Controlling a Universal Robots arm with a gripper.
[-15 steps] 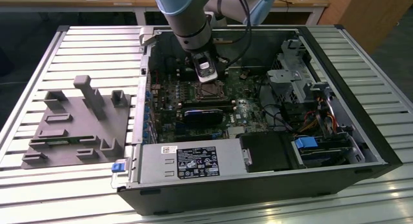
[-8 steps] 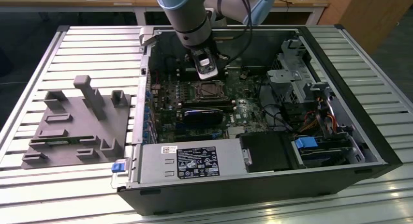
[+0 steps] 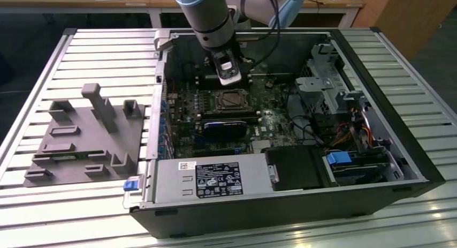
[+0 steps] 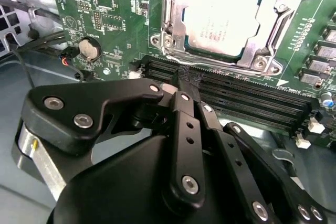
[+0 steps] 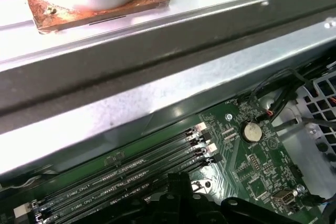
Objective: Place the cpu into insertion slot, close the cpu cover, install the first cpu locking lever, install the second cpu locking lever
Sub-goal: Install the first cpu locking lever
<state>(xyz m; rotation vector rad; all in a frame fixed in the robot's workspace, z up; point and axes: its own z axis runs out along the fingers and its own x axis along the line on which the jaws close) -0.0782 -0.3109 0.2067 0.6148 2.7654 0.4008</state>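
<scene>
The cpu (image 4: 226,17) lies flat in the insertion slot (image 4: 262,64), its shiny silver top facing up. The silvery cpu cover (image 4: 177,22) is folded down around it like a frame. A thin wire lever (image 4: 210,57) runs along the cover's edge nearest the memory slots. My gripper (image 4: 181,80) hangs just above those memory slots, a short way from the slot, fingers together and holding nothing. In the exterior view the gripper (image 3: 228,76) hovers inside the open computer case, just behind the slot (image 3: 230,99).
Long black memory slots (image 4: 247,98) lie between the gripper and the socket, also seen in the first wrist view (image 5: 131,177). A coin battery (image 4: 89,50) sits nearby. The case walls (image 3: 160,71) box in the board. A grey fixture (image 3: 85,138) rests on the slatted table.
</scene>
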